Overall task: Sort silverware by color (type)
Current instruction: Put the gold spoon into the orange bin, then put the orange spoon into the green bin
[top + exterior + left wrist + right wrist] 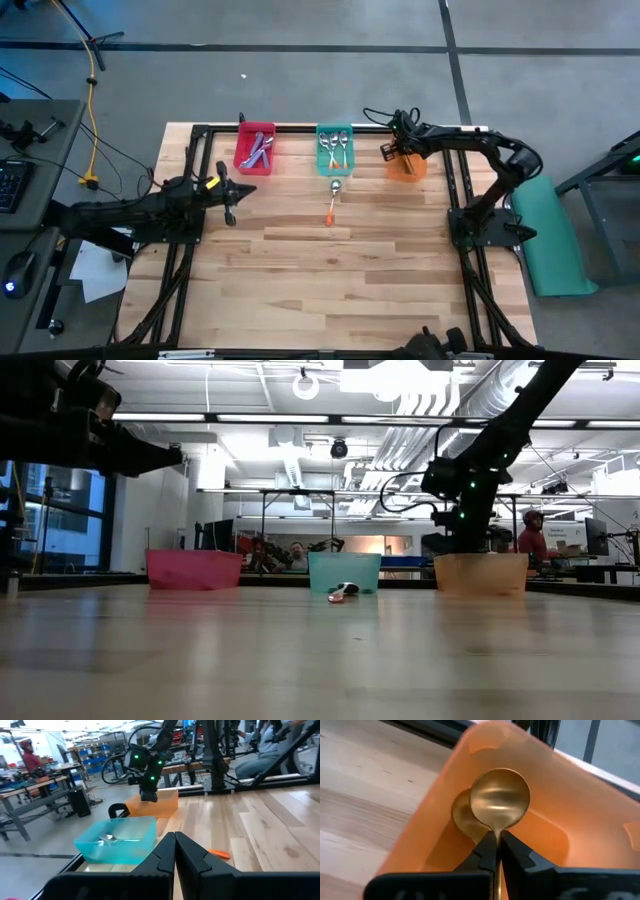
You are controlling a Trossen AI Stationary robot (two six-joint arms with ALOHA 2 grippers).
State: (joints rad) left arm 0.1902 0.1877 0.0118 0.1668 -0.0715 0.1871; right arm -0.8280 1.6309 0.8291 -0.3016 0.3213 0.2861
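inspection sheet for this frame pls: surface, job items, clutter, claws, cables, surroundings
Surface: wooden table, mostly bare.
Job's things: purple-handled spoons in red bin; spoons in teal bin; one orange-handled spoon loose on the table in front of the teal bin; gold spoon gripped over orange bin.
Clutter: nothing seen on the table.
Claws: right claw shut on the gold spoon; left claw shut, empty, at the table's left edge.
Cables: yellow cable on the floor, left.
Surroundings: people at benches behind.
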